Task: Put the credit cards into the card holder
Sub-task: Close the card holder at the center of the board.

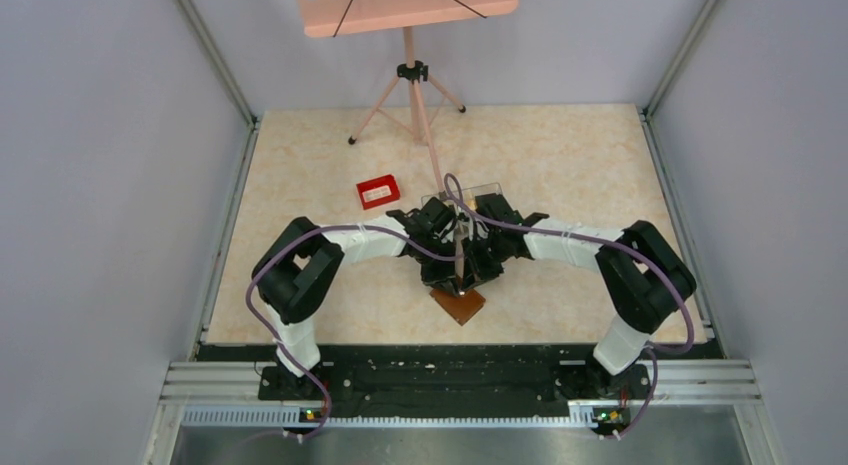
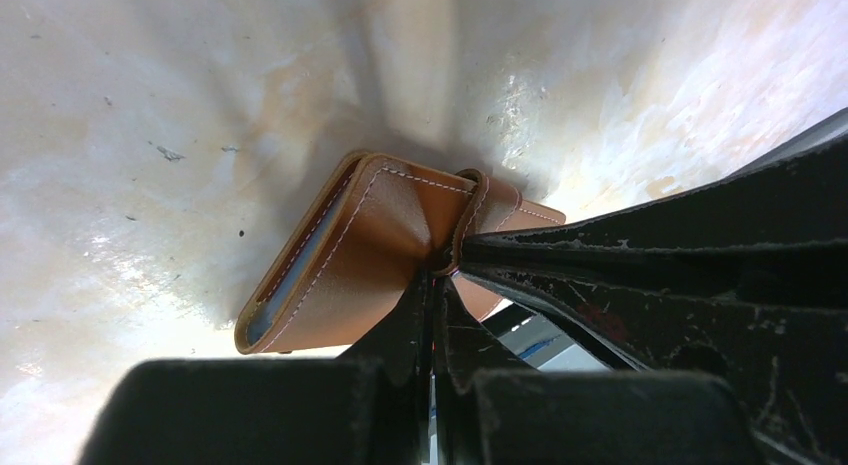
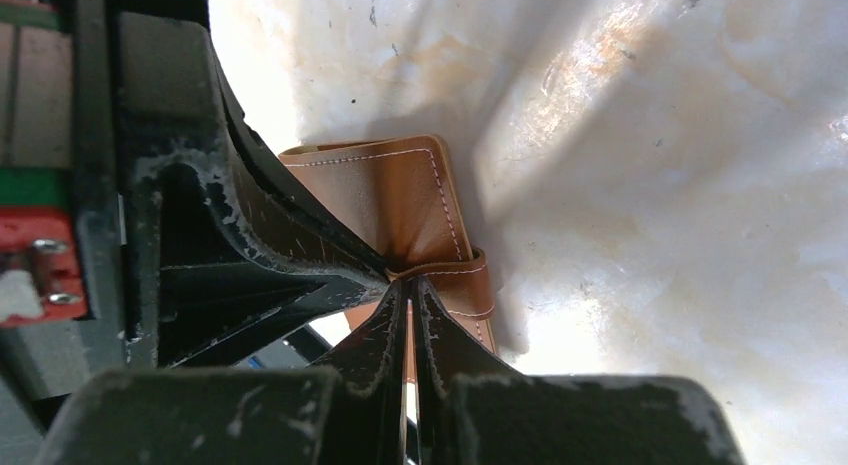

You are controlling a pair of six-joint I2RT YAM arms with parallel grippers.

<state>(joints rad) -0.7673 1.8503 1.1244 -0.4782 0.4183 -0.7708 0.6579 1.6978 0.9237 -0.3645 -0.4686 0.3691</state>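
Observation:
The card holder (image 1: 458, 306) is a folded orange-tan leather wallet with a strap loop (image 2: 474, 200), lying near the table's front middle. Both grippers meet over it from opposite sides. My left gripper (image 2: 440, 269) is shut, its tips pinching the puckered leather at the strap. My right gripper (image 3: 408, 281) is shut on the same spot from the other side. A blue edge (image 2: 292, 273) shows inside the wallet's fold and looks like one of the credit cards. I see no other credit cards. From above, the left gripper (image 1: 445, 265) and the right gripper (image 1: 478, 265) hide only the back part of the wallet.
A small red tray (image 1: 378, 192) sits left of the grippers. A clear plastic box (image 1: 482, 192) stands just behind them. A pink tripod (image 1: 410, 85) stands at the back of the table. Grey walls close in both sides.

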